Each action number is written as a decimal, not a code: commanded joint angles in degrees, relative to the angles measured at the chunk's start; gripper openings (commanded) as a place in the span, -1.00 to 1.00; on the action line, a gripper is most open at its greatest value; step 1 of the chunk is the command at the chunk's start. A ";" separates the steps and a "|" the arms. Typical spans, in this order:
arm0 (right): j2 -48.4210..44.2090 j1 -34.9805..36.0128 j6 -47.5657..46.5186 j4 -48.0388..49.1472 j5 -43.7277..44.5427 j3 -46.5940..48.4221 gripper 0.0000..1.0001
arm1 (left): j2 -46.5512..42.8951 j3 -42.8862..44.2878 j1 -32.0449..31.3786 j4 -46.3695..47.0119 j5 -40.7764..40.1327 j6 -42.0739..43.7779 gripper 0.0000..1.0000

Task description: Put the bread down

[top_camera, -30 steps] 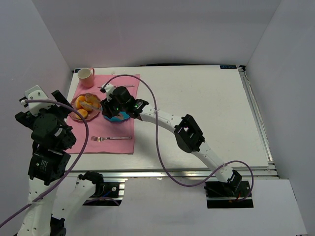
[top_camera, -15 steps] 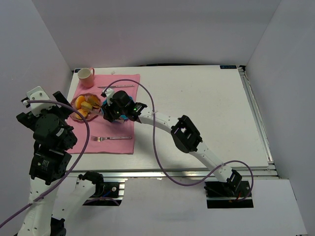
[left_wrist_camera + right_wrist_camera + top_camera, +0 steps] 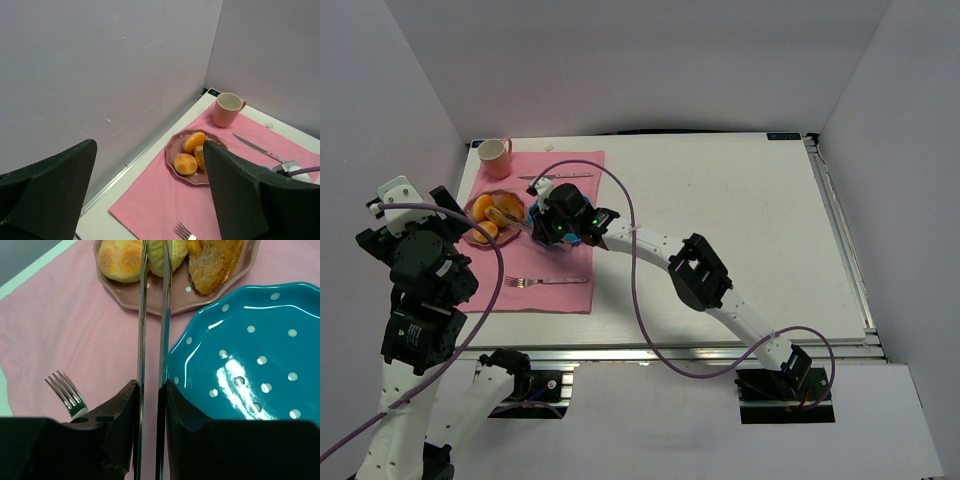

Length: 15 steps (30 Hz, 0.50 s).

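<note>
Several golden bread rolls (image 3: 485, 212) lie on a small pink plate (image 3: 470, 205) on a pink placemat. My right gripper (image 3: 560, 222) is shut on a pair of metal tongs (image 3: 141, 315). The tong blades reach over the pink plate (image 3: 150, 302) and stand on either side of a pale roll (image 3: 155, 252). Another roll (image 3: 120, 260) lies to its left and a browner piece (image 3: 215, 262) to its right. A teal dotted plate (image 3: 250, 350) lies under the gripper and holds no bread. My left gripper (image 3: 150, 200) is open and empty, raised left of the rolls (image 3: 185, 163).
A pink mug (image 3: 495, 155) stands at the placemat's far left corner, with a knife (image 3: 560, 176) behind the plates. A fork (image 3: 545, 282) lies on the near part of the placemat (image 3: 500, 290). White walls enclose the table on three sides.
My right gripper has moved a little lower over the teal plate, and the tongs now reach onto the pink plate among the rolls. The left arm has barely moved.
</note>
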 commanded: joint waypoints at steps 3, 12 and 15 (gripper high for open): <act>-12.89 0.05 7.63 8.87 -2.18 -5.44 -0.56 | -0.62 1.80 -0.37 0.28 1.43 -2.86 0.96; -29.60 0.58 13.11 16.35 1.33 -25.65 -0.60 | -3.70 0.67 -0.37 1.34 13.39 -5.78 0.96; -33.47 0.15 13.02 15.65 5.45 -30.14 -0.63 | -3.62 0.14 -0.37 1.08 14.97 -6.57 0.96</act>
